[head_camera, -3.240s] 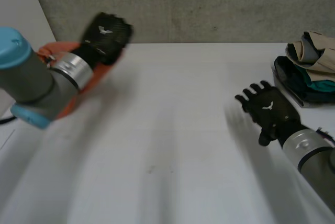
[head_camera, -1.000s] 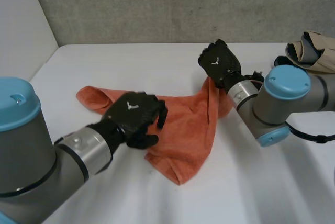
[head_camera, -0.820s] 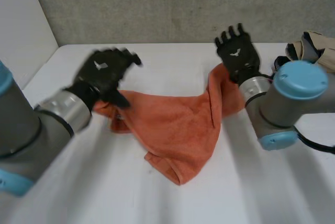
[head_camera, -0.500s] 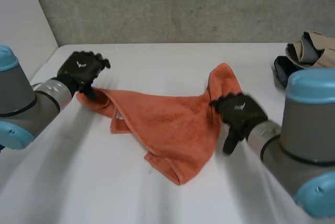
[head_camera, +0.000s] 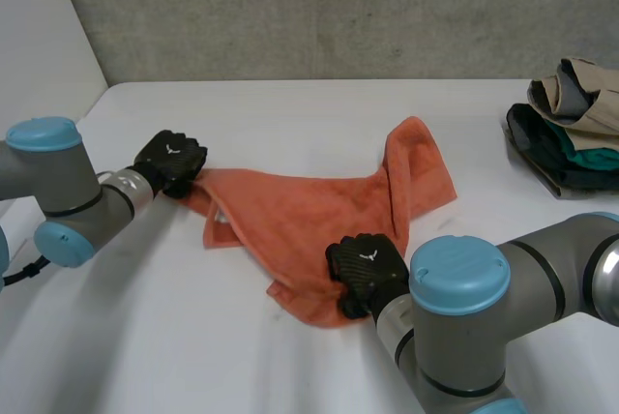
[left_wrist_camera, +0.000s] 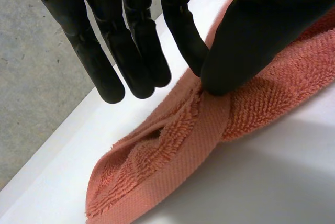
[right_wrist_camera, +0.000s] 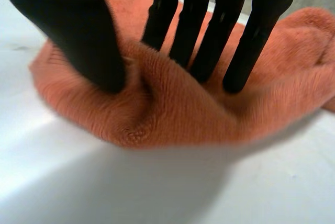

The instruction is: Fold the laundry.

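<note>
Orange terry-cloth towel point(head_camera: 319, 211) lies crumpled on the white table point(head_camera: 290, 109), about mid-table, with one end bunched up toward the far right. Left hand point(head_camera: 172, 161) is at the towel's left corner, near the table's left edge. Its thumb point(left_wrist_camera: 251, 41) presses the hem against one fingertip, with cloth pinched between them. The other fingers point(left_wrist_camera: 131, 51) are straight and off the cloth. Right hand point(head_camera: 366, 267) is on the towel's near corner, toward the table's front edge. Its thumb point(right_wrist_camera: 73, 35) and straight fingers point(right_wrist_camera: 201, 30) dig into the terry, and a raised ridge of cloth is squeezed between them. Heap of beige, dark and teal garments point(head_camera: 571, 129) sits at the table's right edge, well apart from the towel.
</note>
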Robot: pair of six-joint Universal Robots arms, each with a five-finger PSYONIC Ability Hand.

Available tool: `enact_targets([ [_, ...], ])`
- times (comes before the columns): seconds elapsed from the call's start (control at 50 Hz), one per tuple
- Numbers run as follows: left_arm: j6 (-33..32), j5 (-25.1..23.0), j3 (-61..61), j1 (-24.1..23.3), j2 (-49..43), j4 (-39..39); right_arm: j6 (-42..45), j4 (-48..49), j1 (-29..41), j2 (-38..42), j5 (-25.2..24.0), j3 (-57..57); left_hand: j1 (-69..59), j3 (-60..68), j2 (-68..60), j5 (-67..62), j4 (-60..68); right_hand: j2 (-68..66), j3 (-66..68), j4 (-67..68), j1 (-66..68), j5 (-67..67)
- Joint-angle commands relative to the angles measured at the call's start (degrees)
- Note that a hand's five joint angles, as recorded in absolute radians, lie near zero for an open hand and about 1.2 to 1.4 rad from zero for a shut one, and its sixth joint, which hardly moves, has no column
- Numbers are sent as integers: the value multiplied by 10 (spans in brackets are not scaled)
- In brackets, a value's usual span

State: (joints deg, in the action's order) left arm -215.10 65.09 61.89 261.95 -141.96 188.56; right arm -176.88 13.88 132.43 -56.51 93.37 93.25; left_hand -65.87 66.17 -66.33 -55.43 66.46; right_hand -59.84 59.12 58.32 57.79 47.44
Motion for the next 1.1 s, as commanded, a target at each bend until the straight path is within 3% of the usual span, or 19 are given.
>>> enact_targets([
  [0.02, -3, 23, 10, -21, 25, -1, 15, 21, -8, -19, 18, 3, -141, 138, -137, -146, 135, -202, 209, 217, 222, 226],
  [0.16, 6, 71, 111, -37, 187, -8, 121, -29, -20, -133, 20, 21, -141, 138, -137, -146, 135, -202, 209, 217, 222, 226],
  [0.24, 21, 72, 196, -46, 312, -18, 284, -72, -115, -236, 17, 13, -141, 138, -137, -146, 135, -202, 209, 217, 222, 226],
  [0.36, 119, 70, 306, -99, 510, -33, 420, -93, -182, -310, 12, -51, -141, 138, -137, -146, 135, -202, 209, 217, 222, 226],
  [0.44, 172, 69, 343, -117, 565, -33, 449, -123, -188, -309, 8, -98, -141, 138, -137, -146, 135, -202, 209, 217, 222, 226],
  [0.56, 188, 75, 354, -159, 510, -28, 469, -163, -191, -192, -39, -148, -141, 138, -137, -146, 135, -202, 209, 217, 222, 226],
  [0.62, 179, 100, 322, -188, 400, -28, 492, -162, -191, -133, -47, -162, -141, 138, -137, -146, 135, -202, 209, 217, 222, 226],
  [0.84, 102, 182, 142, -192, 160, -35, 525, -127, -191, 40, -44, -218, -141, 138, -137, -146, 135, -202, 209, 217, 222, 226],
  [0.9, 73, 184, 64, -187, 136, -24, 515, -62, -191, 57, -36, -261, -141, 138, -137, -146, 135, -202, 209, 217, 222, 226],
  [0.98, 55, 184, -63, -186, 122, 24, 482, 132, -191, 53, -5, -342, -141, 138, -137, -146, 135, -202, 209, 217, 222, 226],
  [1.1, 54, 210, -153, -188, 174, 202, 480, 330, -191, 18, -1, -390, -141, 138, -137, -146, 135, -202, 209, 217, 222, 226],
])
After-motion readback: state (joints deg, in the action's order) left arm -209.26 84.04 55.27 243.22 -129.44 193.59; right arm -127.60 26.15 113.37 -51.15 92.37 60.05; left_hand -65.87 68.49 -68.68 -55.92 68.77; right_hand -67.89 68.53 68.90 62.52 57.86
